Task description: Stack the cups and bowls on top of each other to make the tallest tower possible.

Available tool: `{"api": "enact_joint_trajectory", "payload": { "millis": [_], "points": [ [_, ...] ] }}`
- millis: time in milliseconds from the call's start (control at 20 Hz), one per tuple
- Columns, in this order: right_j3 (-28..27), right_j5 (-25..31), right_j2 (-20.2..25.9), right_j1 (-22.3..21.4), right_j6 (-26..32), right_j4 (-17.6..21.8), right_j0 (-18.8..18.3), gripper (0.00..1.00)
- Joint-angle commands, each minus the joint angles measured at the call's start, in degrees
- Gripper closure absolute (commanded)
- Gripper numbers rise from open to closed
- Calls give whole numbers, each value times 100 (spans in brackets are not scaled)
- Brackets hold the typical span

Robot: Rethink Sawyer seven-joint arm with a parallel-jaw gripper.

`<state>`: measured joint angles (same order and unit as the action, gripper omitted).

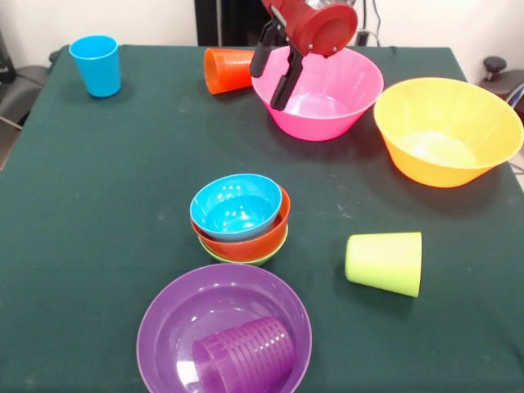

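Nearest the camera sits the wide shallow purple bowl, upright on the dark green table, with the purple cup lying on its side inside it, toward the bowl's right half. Just behind the purple bowl, close to its far rim, stands the stack of three small bowls: the green bowl at the bottom, showing only as a thin rim, the orange bowl nested in it, and the blue bowl on top, tipped a little to one side. To the right of the stack, apart from it, the lime green cup lies on its side with its mouth toward the right. Farther back, the large pink bowl stands upright beside the large yellow bowl, the two near each other but seemingly not touching. The orange cup lies on its side just left of the pink bowl, partly hidden by it. At the far left corner the blue cup stands upright, well apart from everything else. The gripper hangs at the pink bowl's left rim, its dark fingers slanting down in front of the bowl's inner wall; they stand apart from each other and appear to hold nothing
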<state>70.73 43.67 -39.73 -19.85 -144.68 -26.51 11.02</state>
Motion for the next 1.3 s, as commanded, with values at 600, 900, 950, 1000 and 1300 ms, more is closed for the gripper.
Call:
{"api": "enact_joint_trajectory", "payload": {
  "millis": [600, 900, 950, 1000, 1300],
  "points": [
    [-377, 466, 513, 733, -854, 217, 241, 0],
    [-960, 1404, -225, 1282, -1942, 32, 468, 0],
    [-954, 1444, -240, 1297, -2015, -27, 482, 0],
    [-941, 1459, -250, 1301, -2055, -67, 492, 0],
    [-921, 1818, -204, 1340, -2613, -435, 550, 0]
  ]
}}
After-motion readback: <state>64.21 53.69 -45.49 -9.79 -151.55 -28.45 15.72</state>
